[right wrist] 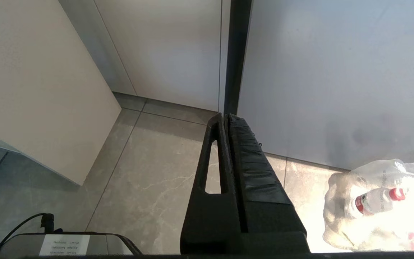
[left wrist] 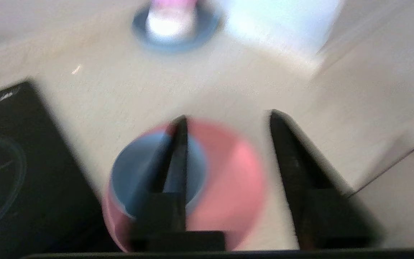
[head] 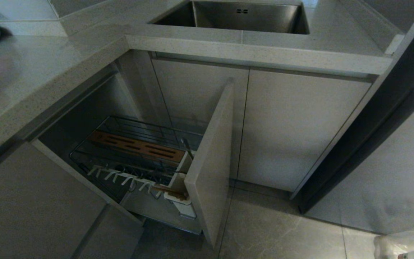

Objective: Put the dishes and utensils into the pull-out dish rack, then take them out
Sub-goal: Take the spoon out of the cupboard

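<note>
In the left wrist view my left gripper (left wrist: 227,116) hovers open over the counter, blurred by motion. Below it a blue-grey bowl (left wrist: 135,172) sits on the salmon-pink plate (left wrist: 228,180); one finger (left wrist: 178,154) crosses the bowl and the other finger (left wrist: 293,165) is past the plate's rim. The pull-out dish rack (head: 95,158) stands pulled out, with its wooden strip (head: 137,145) and white pegs (head: 120,176) bare of dishes. Tan chopsticks (head: 167,189) rest in its white utensil cup (head: 183,205), and a thin metal fork (head: 186,145) stands behind. My right gripper (right wrist: 225,115) hangs shut over the floor.
A black hob (left wrist: 13,162) lies beside the plate. A blue plate (left wrist: 199,32) carrying a small bowl (left wrist: 171,18) sits farther back on the counter. The rack's beige door front (head: 210,162) juts out below the sink (head: 243,16). A plastic bag of bottles (right wrist: 379,205) lies on the floor.
</note>
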Controlling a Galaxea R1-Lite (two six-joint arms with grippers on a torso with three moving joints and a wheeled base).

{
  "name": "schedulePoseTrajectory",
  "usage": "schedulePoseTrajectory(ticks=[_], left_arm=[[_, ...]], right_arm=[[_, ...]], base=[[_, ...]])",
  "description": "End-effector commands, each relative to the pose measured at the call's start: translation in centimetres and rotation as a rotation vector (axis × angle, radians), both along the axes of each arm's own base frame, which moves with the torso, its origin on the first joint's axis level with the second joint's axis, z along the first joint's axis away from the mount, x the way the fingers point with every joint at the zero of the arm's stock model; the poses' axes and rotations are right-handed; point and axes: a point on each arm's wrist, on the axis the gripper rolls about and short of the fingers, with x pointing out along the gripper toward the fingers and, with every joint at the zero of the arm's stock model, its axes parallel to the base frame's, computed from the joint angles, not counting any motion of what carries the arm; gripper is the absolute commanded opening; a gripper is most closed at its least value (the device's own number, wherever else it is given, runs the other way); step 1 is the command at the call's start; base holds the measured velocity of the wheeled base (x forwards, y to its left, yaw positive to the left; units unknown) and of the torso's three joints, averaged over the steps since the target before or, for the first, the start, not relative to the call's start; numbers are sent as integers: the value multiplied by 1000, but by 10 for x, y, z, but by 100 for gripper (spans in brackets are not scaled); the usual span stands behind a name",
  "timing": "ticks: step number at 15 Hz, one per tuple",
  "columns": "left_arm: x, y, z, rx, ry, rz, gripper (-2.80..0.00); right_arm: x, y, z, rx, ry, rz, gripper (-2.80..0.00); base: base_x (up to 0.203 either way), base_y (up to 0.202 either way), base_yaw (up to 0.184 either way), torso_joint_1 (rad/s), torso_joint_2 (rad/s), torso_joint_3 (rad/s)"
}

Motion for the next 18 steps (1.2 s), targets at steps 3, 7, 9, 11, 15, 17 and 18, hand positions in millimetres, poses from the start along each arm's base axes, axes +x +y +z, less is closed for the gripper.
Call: schedulePoseTrajectory(ticks=[3,7,9,11,15,17,18], left_arm=[[-42,-27,12,-121,-246,-208,-280],[-32,-37,3,-310,-245,-537,-280],[3,-48,-20,-390,-95,-657,-280],[40,-65,-38,-423,37,-730,-280],[102,-94,-71,-391,253,-769,-280],[128,-109,-88,-350,351,-778,-280],[143,-115,-100,-316,411,-775,-280]], right_arm=[[0,0,0,0,2,1,-280],[0,0,0,-1,2,1,-280],[0,0,0,0,2,1,-280],[0,0,0,0,2,1,-280],[0,0,0,0,2,-1,-280],[0,0,0,0,2,1,-280],[0,0,0,0,2,0,-280]], base=[[0,0,0,0,0,0],[0,0,0,0,0,0],[0,0,0,0,0,0],[0,0,0,0,0,0],[0,0,0,0,0,0],[0,0,0,0,0,0],[0,0,0,0,0,0]])
